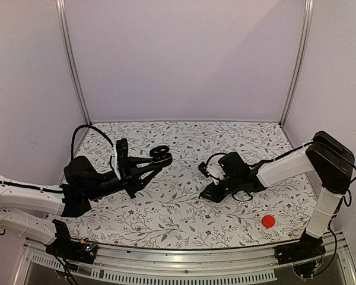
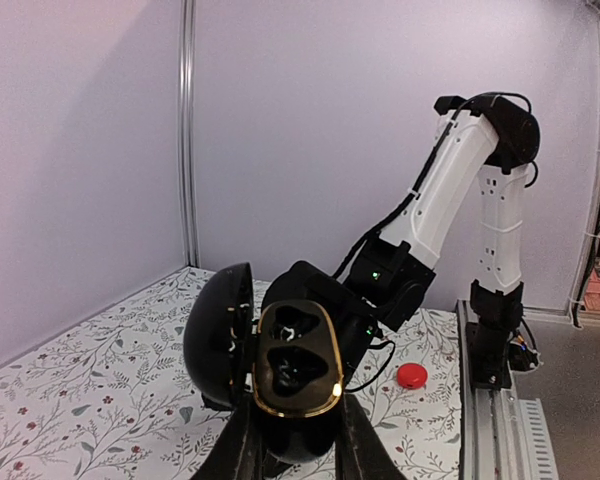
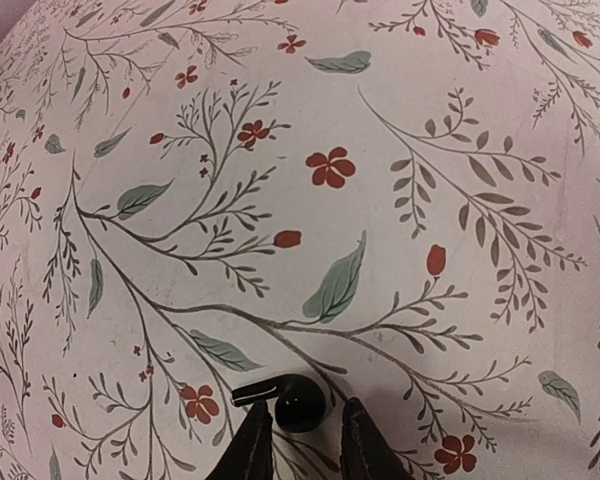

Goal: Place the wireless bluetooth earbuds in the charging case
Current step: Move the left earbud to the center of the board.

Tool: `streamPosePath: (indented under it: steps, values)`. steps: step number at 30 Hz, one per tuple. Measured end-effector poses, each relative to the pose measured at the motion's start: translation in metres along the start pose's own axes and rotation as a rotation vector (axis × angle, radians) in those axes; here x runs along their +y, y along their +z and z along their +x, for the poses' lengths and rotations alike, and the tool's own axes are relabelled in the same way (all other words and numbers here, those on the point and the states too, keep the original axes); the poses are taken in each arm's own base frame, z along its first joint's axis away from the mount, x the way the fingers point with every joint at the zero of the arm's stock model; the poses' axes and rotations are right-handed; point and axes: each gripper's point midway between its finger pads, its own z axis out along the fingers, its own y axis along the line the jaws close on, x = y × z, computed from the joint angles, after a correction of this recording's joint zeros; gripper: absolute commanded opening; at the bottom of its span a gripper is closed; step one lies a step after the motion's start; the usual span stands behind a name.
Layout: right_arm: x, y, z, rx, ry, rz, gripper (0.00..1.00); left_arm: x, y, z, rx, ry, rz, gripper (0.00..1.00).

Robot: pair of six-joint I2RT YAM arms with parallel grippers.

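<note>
the left gripper is closed on the lower half of the charging case. it holds the case up off the table, lid swung open, gold-rimmed tray facing the left wrist camera. the right gripper is down at the table with its fingers a little apart around an earbud; i cannot tell whether they pinch it or only bracket it. the bud looks light, hard and glossy, so a tight squeeze would likely make it squirt out. a hold across its round body, stem left free, seems safest. the case looks just as slick, with a delicate hinge. its two wells are dark, so it is unclear whether a bud already sits inside.
</note>
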Motion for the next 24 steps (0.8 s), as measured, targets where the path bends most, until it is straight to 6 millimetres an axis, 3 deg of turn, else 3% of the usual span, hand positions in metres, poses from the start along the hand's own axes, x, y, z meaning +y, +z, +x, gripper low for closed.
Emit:
streamPosePath:
  steps: [16, 24]
  values:
    - [-0.0007, 0.0003, -0.0006, 0.009, -0.029, 0.011, 0.14, 0.0002, 0.0004, 0.0007, 0.000, 0.007, 0.000, 0.16]
    - [0.0001, -0.0005, 0.0002, 0.022, -0.044, 0.009, 0.14, 0.0006, 0.0016, 0.0035, 0.004, 0.007, -0.001, 0.16]
